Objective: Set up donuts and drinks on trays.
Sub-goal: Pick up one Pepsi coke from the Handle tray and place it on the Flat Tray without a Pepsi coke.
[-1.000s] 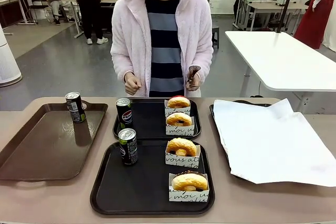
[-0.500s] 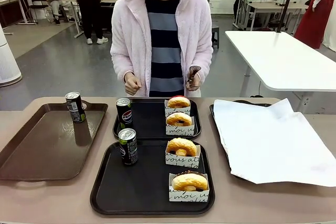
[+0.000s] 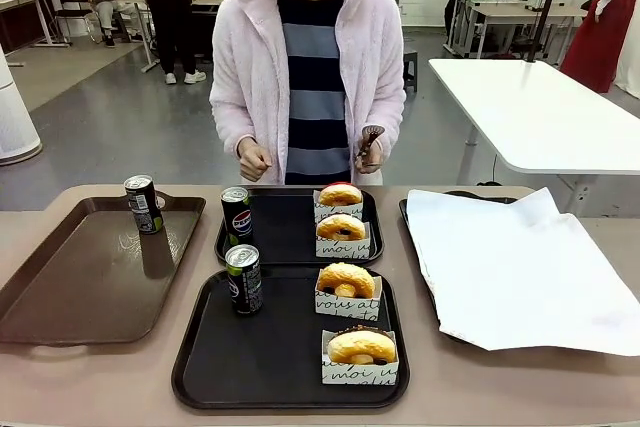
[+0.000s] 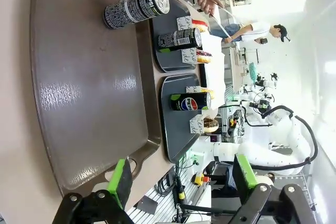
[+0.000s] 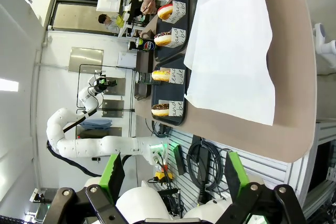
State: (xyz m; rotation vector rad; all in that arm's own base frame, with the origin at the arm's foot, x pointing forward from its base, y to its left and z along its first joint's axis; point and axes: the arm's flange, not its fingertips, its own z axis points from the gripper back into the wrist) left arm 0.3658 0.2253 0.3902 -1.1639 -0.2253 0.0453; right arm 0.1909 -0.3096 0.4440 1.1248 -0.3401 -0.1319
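Two black trays lie mid-table in the front view. The near tray (image 3: 270, 357) holds one drink can (image 3: 244, 279) and two sleeved donuts (image 3: 346, 280) (image 3: 361, 345). The far tray (image 3: 290, 232) holds another can (image 3: 236, 215) and two donuts (image 3: 340, 194) (image 3: 341, 227). A third can (image 3: 143, 204) stands on the brown tray (image 3: 80, 277). My left gripper (image 4: 182, 179) hangs open off to the left, outside the front view, gripping nothing. My right gripper (image 5: 173, 174) is open too, off the table's right end, well clear of the trays.
A big white paper sheet (image 3: 520, 267) covers a dark tray at the right. The person stands at the far side, one hand holding tongs (image 3: 368, 142), the other hand (image 3: 252, 159) a loose fist. Bare table runs along the front edge.
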